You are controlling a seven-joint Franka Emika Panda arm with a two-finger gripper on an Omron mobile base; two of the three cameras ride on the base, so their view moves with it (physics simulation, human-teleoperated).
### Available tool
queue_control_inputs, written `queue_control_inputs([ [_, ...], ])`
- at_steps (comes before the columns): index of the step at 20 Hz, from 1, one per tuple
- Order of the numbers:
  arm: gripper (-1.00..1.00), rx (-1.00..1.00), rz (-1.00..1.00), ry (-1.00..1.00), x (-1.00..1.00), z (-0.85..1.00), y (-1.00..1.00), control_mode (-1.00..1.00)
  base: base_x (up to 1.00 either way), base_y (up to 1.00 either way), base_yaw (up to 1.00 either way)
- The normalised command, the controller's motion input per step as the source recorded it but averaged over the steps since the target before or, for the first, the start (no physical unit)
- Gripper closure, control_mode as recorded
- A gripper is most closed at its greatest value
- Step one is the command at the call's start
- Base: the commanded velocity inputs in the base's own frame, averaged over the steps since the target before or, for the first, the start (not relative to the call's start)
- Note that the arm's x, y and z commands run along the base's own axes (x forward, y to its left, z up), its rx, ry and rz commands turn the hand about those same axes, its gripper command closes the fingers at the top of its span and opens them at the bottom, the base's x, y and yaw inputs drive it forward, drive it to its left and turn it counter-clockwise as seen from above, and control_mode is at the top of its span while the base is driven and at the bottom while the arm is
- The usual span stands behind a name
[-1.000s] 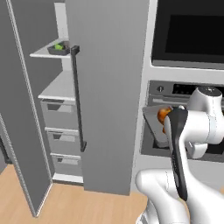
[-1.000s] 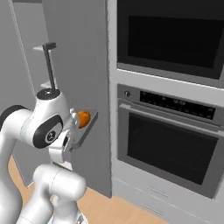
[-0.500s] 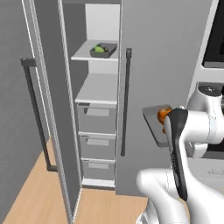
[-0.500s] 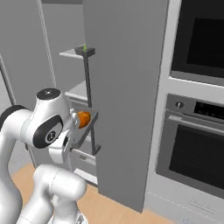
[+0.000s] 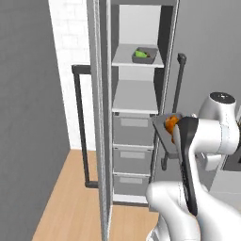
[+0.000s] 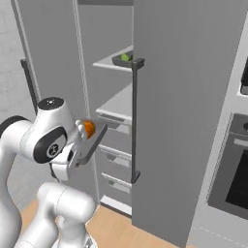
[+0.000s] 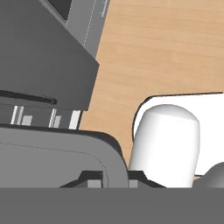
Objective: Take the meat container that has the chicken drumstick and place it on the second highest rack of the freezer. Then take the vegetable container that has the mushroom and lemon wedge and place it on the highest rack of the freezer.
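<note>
no readable text or labels

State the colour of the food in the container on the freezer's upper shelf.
Green food in a dark container, clearest in the left base view.

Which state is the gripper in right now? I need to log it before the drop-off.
Gripper: closed on the meat container, the one with the orange chicken drumstick.
</note>
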Motion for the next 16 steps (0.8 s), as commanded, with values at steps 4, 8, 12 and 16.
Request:
queue_control_inputs([
  [4, 1.00, 0.00, 0.00, 0.00, 0.00, 0.00, 0.00, 1.00, 0.02, -0.78, 0.00],
  [8, 1.00, 0.00, 0.00, 0.00, 0.00, 0.00, 0.00, 1.00, 0.09, -0.18, 0.00],
  [12, 1.00, 0.00, 0.00, 0.00, 0.00, 0.00, 0.00, 1.00, 0.28, 0.32, 0.00],
  [16, 1.00, 0.00, 0.00, 0.00, 0.00, 0.00, 0.00, 1.00, 0.39, 0.56, -0.02],
])
